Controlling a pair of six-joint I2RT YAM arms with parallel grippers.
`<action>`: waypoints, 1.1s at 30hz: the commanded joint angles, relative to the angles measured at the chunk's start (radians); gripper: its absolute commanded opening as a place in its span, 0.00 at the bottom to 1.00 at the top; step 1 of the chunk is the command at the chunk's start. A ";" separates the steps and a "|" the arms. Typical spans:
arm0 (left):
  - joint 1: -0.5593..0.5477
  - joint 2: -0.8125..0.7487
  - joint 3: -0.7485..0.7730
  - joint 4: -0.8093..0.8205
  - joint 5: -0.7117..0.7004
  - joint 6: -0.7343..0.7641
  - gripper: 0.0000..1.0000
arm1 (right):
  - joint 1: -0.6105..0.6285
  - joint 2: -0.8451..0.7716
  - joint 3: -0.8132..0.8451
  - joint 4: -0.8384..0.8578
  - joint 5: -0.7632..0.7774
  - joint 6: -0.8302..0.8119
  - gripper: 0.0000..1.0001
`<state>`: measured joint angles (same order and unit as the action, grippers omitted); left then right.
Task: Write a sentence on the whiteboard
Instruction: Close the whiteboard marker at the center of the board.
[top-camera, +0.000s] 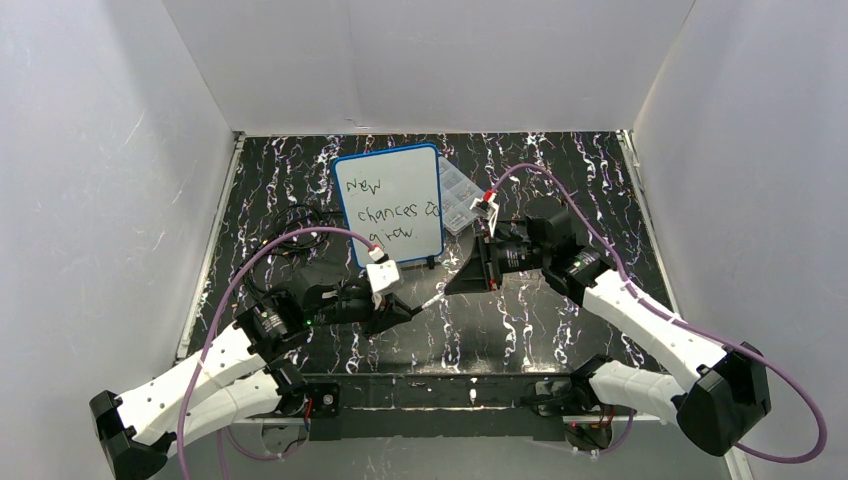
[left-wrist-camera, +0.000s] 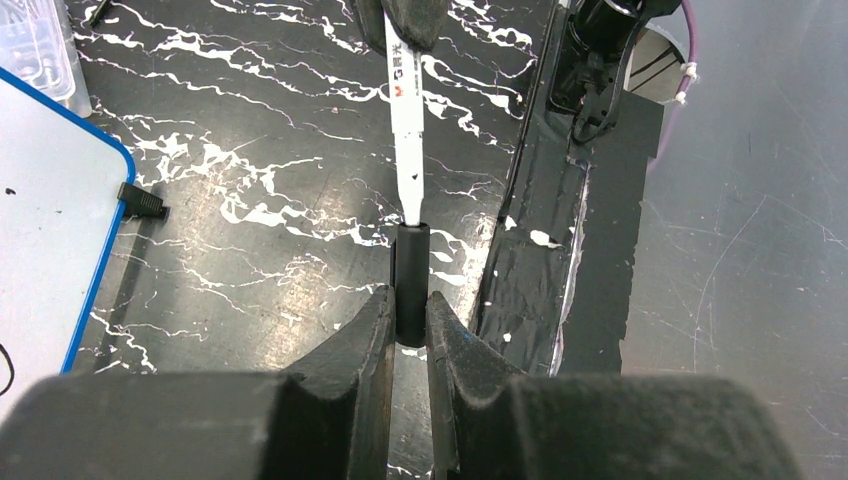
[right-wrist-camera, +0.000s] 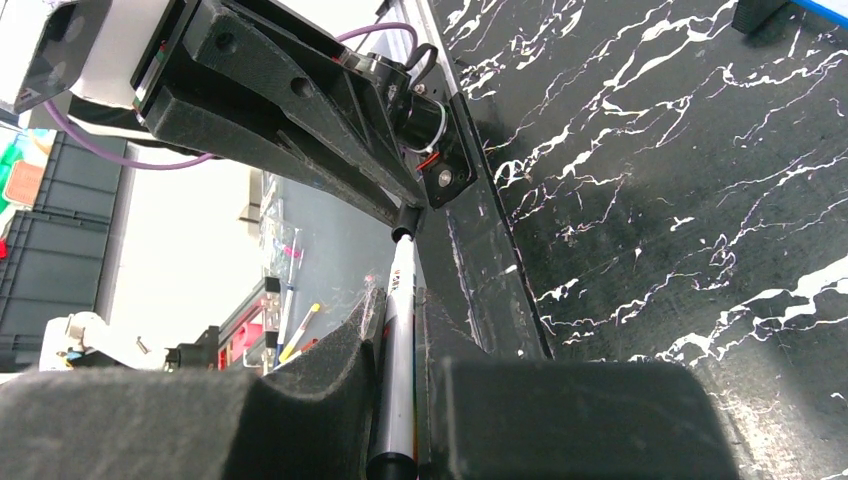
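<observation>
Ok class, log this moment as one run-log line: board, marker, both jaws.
whiteboard: sentence written, three lines | left jaws: shut on marker cap | right jaws: shut on marker barrel | cap at barrel end

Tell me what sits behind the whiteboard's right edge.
A clear plastic compartment box shows past the right edge of the whiteboard. Anything else behind the board is covered; the box's contents are too small to tell.

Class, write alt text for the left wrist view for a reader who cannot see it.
The left gripper pinches a black marker cap; the white marker runs from it up to the right gripper. The blue-framed whiteboard edges in at left, on a black marbled table.
</observation>
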<state>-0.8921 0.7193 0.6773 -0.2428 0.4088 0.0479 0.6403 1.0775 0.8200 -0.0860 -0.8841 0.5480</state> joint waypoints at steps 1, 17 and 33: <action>0.001 0.000 -0.005 0.029 0.009 -0.007 0.00 | 0.016 0.005 -0.012 0.055 -0.012 0.010 0.01; 0.001 -0.001 -0.006 0.054 0.011 -0.025 0.00 | 0.057 0.028 -0.102 0.277 0.019 0.125 0.01; 0.001 -0.013 -0.003 0.051 0.008 -0.031 0.00 | 0.093 0.077 -0.196 0.498 0.017 0.238 0.01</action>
<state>-0.8921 0.7246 0.6662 -0.2504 0.4030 0.0181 0.7132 1.1458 0.6388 0.3180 -0.8593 0.7574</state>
